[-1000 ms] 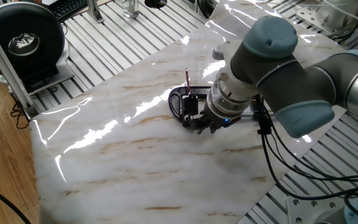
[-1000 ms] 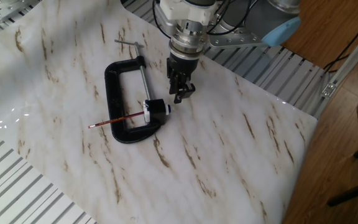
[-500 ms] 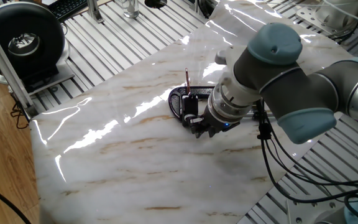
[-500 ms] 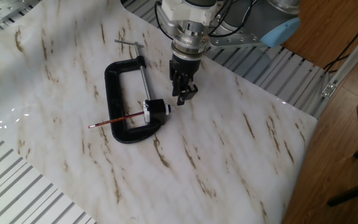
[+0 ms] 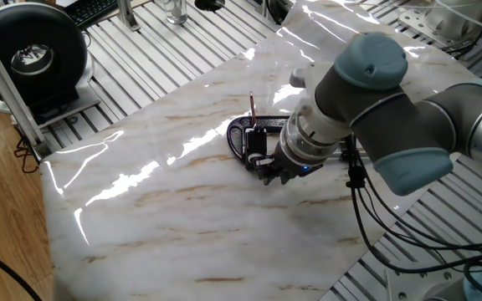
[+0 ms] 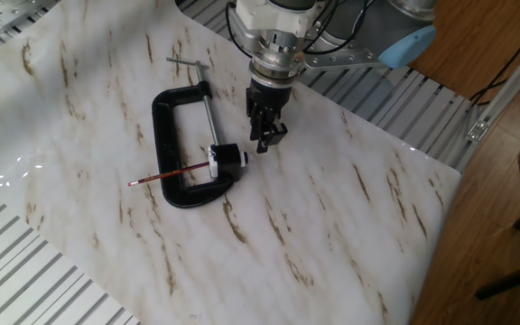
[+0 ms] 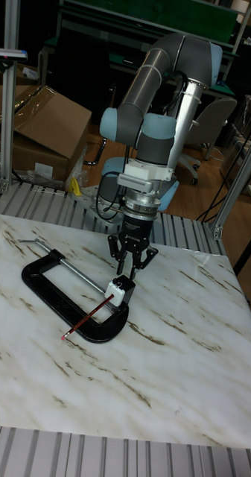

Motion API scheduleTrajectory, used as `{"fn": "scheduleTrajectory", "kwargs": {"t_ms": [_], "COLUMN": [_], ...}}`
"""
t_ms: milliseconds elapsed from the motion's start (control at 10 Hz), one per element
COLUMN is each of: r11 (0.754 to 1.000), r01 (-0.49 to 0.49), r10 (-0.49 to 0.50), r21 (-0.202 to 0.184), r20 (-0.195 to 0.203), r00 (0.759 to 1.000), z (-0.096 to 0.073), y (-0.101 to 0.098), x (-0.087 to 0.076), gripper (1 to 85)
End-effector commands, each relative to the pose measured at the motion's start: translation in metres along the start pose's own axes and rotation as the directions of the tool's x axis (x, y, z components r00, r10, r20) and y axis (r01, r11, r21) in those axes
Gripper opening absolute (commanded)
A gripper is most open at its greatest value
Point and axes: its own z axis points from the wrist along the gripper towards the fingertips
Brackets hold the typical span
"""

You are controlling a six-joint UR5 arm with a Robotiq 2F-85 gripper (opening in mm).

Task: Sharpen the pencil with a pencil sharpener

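The pencil [image 6: 170, 174] is a thin dark-red stick lying across the lower jaw of a black C-clamp [image 6: 162, 135]. One end is in the pencil sharpener [image 6: 228, 159], a small black block with a white tip, also seen in the tall view as the sharpener [image 7: 122, 289] with the pencil [image 7: 88, 319]. My gripper [image 6: 264, 143] hovers just beyond the sharpener, close above it, and it is the same gripper [image 7: 131, 267] in the tall view. Its fingers look spread and hold nothing. In one fixed view the gripper [image 5: 276, 173] covers part of the clamp, with the pencil [image 5: 253, 105] poking out behind.
The clamp's silver screw rod [image 6: 208, 117] runs along the marble tabletop [image 6: 332, 226]. A grooved metal bench [image 6: 25, 280] surrounds the slab. A black round device [image 5: 32, 54] stands at the far left, and cardboard boxes [image 7: 36, 127] sit behind the table.
The arm shifted slightly between one second ago and half a second ago, bringing the gripper a little nearer the sharpener. Since then nothing has visibly moved.
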Motion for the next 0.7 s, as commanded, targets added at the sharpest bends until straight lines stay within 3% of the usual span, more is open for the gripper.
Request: {"fn": "scheduleTrajectory", "kwargs": {"t_ms": [0,400,600], "r11": [1.000,1.000,1.000], "r01": [-0.011,-0.013,-0.014], "r10": [0.011,0.012,0.013], "r21": [-0.023,-0.012,-0.020], "r20": [0.014,-0.017,-0.009], "r00": [1.000,1.000,1.000], "z": [-0.0011,-0.0010,-0.0010], "y": [0.0054,0.0024,0.0045], "x": [-0.0045,0.0035,0.0014], "gripper": [38.3,38.0,37.3]}}
